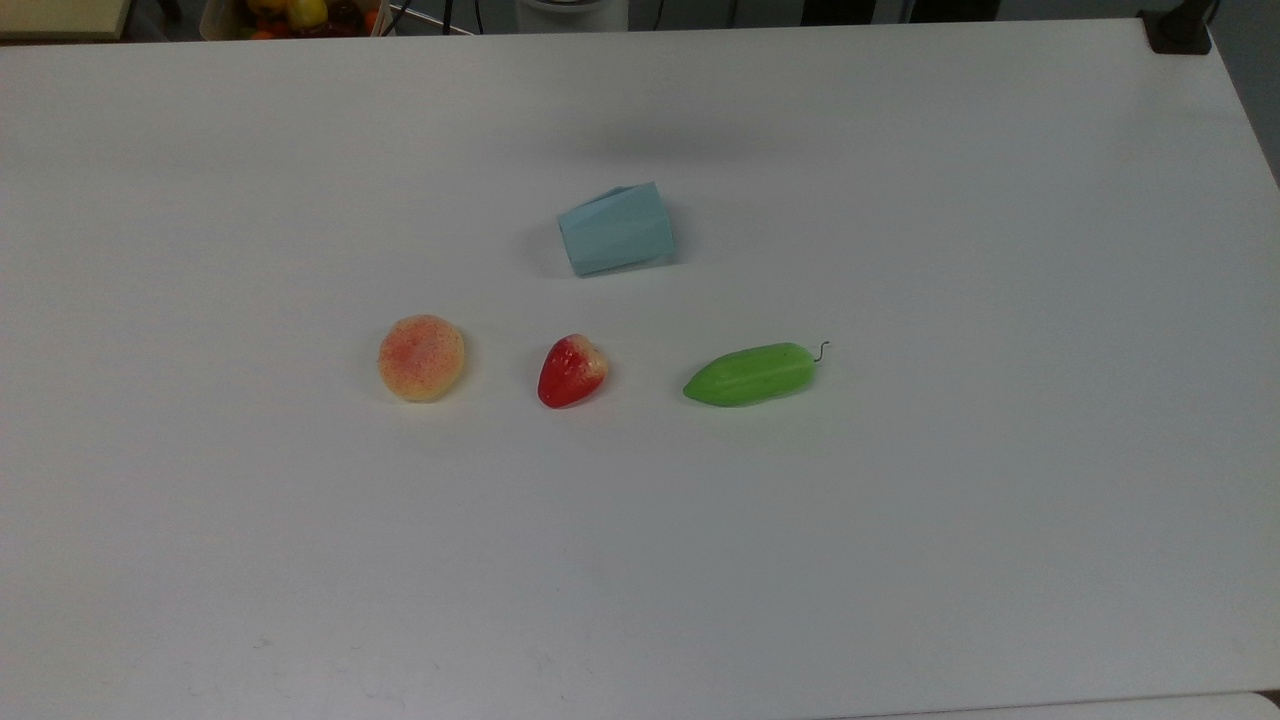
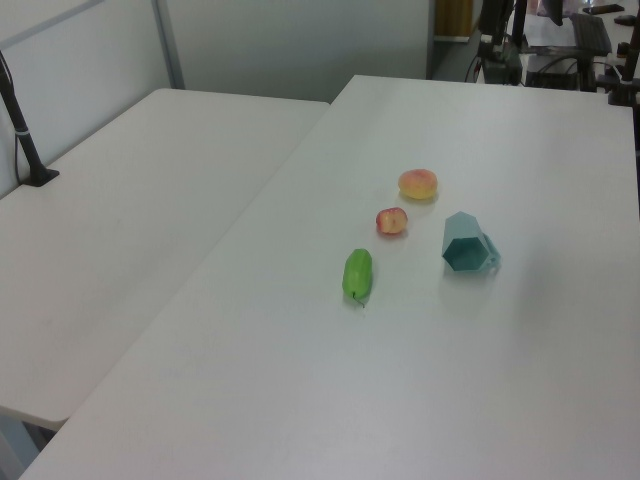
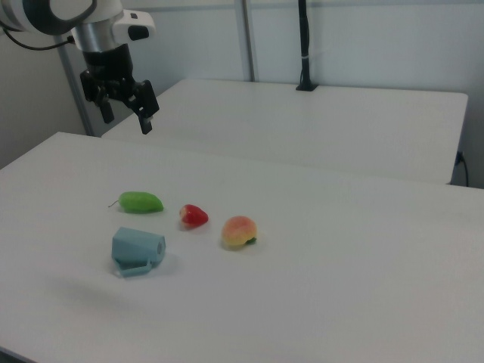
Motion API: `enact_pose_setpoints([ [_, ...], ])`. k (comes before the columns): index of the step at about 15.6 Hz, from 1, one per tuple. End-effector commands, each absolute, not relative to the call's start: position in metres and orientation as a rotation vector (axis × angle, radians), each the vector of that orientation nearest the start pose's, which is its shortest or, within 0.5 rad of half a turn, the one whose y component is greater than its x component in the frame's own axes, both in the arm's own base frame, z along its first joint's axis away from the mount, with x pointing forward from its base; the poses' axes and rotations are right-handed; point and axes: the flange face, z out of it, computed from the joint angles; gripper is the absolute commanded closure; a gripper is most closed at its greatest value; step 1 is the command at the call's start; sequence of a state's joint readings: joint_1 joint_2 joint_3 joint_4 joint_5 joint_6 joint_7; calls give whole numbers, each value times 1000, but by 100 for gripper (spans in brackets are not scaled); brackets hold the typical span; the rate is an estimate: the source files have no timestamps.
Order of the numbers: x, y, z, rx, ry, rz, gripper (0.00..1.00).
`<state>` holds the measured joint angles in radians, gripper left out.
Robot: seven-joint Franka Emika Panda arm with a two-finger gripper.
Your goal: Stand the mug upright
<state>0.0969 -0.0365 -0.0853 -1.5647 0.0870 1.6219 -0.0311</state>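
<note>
The mug point(image 3: 138, 250) is lying sideways on the counter point(image 3: 318, 295). The tool point(image 3: 125, 110) is hanging high, fingers spread wide, holding nothing; descent and a grasp likely come next.

Matt pale-blue faceted mug point(image 1: 618, 230), smooth matt white table point(image 1: 900, 520), glossy strawberry point(image 1: 571, 371), speckled matt peach point(image 1: 421, 357), waxy green fruit point(image 1: 750, 375)

The mug point(image 1: 617, 229) lies on its side on the table point(image 1: 900, 520), bare surface all around it. A strawberry point(image 1: 571, 371), nearest, with a peach point(image 1: 421, 357) and a green fruit point(image 1: 750, 375), lines one side, all apart from it.
</note>
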Motion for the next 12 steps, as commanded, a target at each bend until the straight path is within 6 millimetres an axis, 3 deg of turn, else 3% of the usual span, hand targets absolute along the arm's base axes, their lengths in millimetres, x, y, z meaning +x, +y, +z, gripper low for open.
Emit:
enact_pose_setpoints([
  [1,545,17,650,-3043,-81,-156,0],
  [12,546,17,647,-3043,-95,-149,0],
])
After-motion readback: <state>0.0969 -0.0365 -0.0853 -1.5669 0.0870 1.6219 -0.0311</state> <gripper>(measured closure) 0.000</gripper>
